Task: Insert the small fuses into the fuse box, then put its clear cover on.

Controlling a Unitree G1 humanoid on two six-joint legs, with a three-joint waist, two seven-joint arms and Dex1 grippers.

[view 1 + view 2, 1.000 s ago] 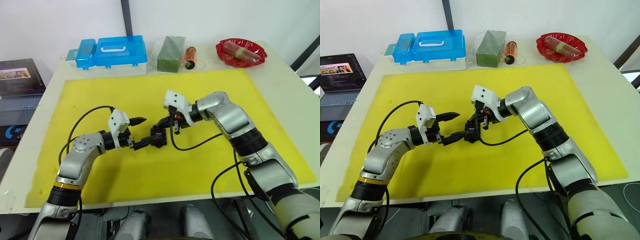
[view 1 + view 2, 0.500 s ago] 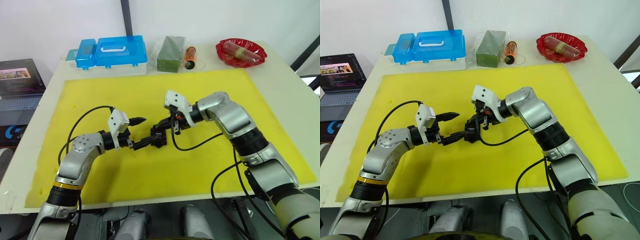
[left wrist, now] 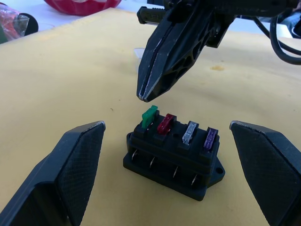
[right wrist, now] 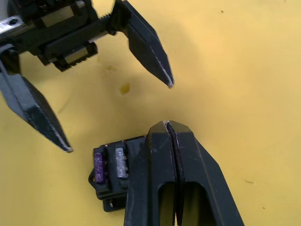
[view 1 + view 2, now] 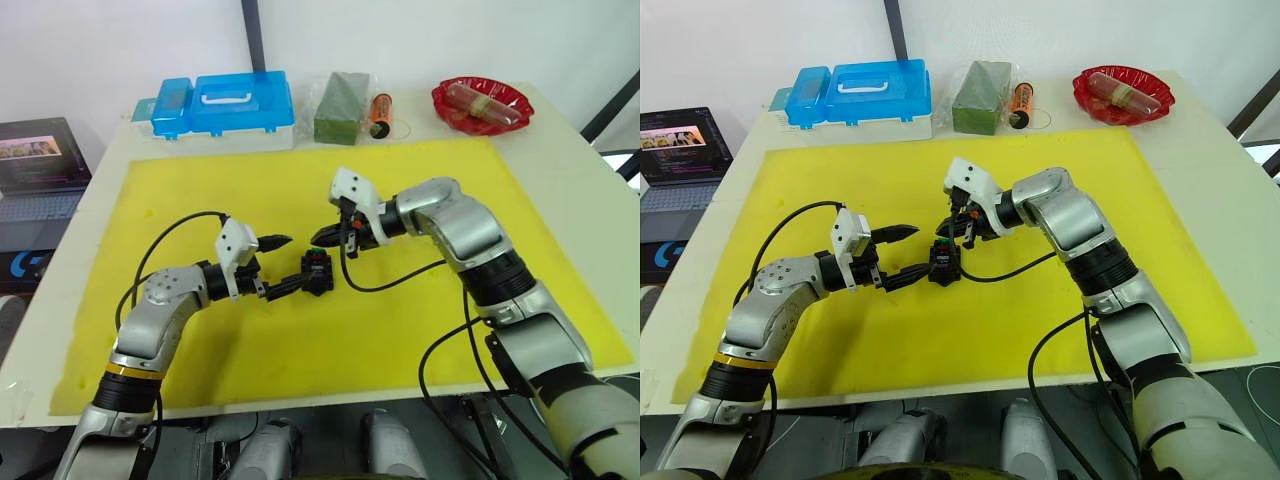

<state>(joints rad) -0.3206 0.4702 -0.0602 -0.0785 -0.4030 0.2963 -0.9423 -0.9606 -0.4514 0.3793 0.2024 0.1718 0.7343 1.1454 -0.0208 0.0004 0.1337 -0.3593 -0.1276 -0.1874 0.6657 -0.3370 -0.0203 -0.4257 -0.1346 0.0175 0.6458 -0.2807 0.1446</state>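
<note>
Left wrist view: four fuses seated in the fuse box.
Left gripper holds still, jaws wide, clear of it; right gripper, pinched empty, hovers above the green one.

right gripper hides part of the fuse box.

Matt, seemingly plastic fuse box

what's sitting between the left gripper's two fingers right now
The fuse box, all four small fuses seated in it, sits between the open left gripper's fingers, touching neither, in the left wrist view.
</note>
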